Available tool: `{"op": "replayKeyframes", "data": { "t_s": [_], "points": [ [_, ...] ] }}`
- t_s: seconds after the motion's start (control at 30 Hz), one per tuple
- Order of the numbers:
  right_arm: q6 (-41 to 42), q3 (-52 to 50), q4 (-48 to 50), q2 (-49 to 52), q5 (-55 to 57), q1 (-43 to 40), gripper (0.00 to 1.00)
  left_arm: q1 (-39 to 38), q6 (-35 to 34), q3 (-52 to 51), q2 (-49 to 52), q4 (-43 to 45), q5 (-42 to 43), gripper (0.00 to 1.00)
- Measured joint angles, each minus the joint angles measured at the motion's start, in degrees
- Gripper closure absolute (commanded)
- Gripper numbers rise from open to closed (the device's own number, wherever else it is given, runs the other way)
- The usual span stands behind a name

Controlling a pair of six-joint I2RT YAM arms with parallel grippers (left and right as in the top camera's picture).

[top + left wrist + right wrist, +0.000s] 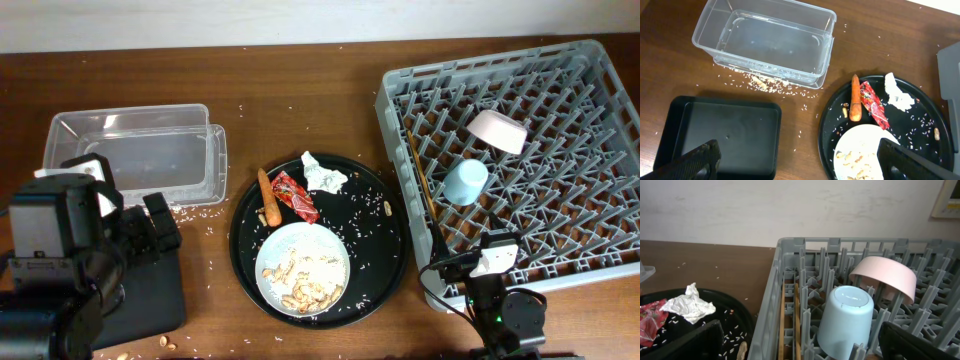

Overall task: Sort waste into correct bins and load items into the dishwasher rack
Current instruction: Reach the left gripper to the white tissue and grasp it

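At the far left a clear rectangular plastic tub (135, 150) sits on the counter (300, 90), with white rice grains (765, 82) strewn along its near side. Nearer lies a flat black rectangular tray (725, 130); the left fingers (700, 162) hang above it, spread wide and empty. To the right, a large round black tray (380, 250) carries an orange carrot (267, 197), a red snack wrapper (296, 197), a crumpled white tissue (323, 172) and a round white plate (302, 250) of tan peanuts (305, 290). The big square grey plastic rack (560, 130) holds thin wooden chopsticks (420, 180), an upturned light-blue cup (465, 182) and a white-pink bowl (497, 131). The right fingers (690, 340), wide and empty, frame the cup.
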Motion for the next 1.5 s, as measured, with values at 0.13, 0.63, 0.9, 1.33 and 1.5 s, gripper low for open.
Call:
{"op": "replayKeyframes", "data": {
  "t_s": [0.13,0.63,0.9,1.33,1.5],
  "points": [
    [-0.04,0.00,0.00,0.00,0.00,0.00,0.02,0.00,0.00,0.00,0.00,0.00,0.00,0.01],
    [-0.04,-0.04,0.09,0.00,-0.04,0.00,0.02,-2.03,-2.40,-0.61,5.95,9.55,13.51,0.01],
    [0.00,-0.04,0.09,0.00,-0.24,0.00,0.02,-6.99,-2.95,-2.38,31.45,11.50,19.04,0.11],
    [-0.04,-0.04,0.11,0.00,-0.42,0.00,0.02,-24.17,-3.26,-2.45,53.86,35.74,9.70,0.15],
    [-0.02,-0.04,0.11,0.00,-0.44,0.00,0.02,-25.38,-5.18,-2.47,59.93,40.96,9.09,0.23]
  ]
}}
